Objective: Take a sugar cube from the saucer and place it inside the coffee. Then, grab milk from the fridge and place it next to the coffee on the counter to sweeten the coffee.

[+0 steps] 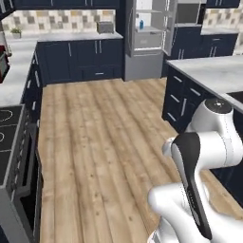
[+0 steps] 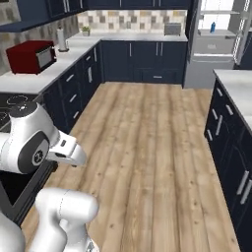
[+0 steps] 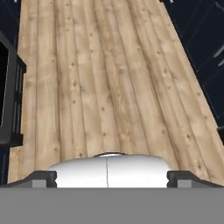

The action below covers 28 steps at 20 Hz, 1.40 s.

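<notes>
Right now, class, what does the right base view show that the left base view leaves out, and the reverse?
Right base view alone: the whole of the red microwave on the left-hand worktop. Left base view alone: the tiled wall to the right of the fridge. Both share: the open fridge with the blue milk on a shelf, the wooden floor, navy cabinets.

Light is even and diffuse across all three rendered views, with no single source to be made out and hardly any cast shadows on the wooden floor. The open fridge at the upper right of the right base view is the brightest patch, its white inside nearly washed out, while the navy cabinets go very dark and lose detail, above all at the side edges of the hand view. Everything is soft and low in resolution, with jagged edges on distant lines, a faint sheen on the white arm, and no bending at the frame edges.
</notes>
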{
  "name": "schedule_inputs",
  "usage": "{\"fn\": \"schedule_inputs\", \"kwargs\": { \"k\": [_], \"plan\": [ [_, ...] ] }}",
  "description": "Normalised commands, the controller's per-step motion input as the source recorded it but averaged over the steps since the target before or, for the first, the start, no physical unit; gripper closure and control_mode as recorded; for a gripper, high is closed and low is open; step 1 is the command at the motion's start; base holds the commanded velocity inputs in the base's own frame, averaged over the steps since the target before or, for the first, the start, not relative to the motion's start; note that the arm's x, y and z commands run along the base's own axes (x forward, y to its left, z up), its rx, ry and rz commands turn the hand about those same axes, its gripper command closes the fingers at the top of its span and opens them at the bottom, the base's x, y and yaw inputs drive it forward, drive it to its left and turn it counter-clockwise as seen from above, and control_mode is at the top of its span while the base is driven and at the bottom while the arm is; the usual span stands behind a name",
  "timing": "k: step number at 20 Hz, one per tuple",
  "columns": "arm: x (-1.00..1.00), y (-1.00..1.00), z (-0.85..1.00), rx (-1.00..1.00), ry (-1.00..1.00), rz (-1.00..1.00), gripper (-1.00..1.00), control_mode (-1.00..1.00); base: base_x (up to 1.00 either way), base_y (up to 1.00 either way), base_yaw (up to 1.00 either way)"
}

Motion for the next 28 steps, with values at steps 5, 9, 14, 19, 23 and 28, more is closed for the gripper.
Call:
{"fn": "schedule_inputs", "kwargs": {
  "k": [5, 9, 14, 19, 23, 28],
  "plan": [
    [0.0, 0.0, 0.0, 0.0, 0.0, 0.0, -1.0, 1.0, 1.0, 0.0, -0.03],
    [0.0, 0.0, 0.0, 0.0, 0.0, 0.0, -1.0, 1.0, 1.0, 0.02, -0.01],
    [0.0, 0.0, 0.0, 0.0, 0.0, 0.0, -1.0, 1.0, 1.0, 0.02, 0.0],
    [0.0, 0.0, 0.0, 0.0, 0.0, 0.0, -1.0, 1.0, 1.0, 0.02, 0.0],
    [0.0, 0.0, 0.0, 0.0, 0.0, 0.0, -1.0, 1.0, 1.0, 0.03, 0.0],
    [0.0, 0.0, 0.0, 0.0, 0.0, 0.0, -1.0, 1.0, 1.0, 0.06, -0.05]
  ]
}}
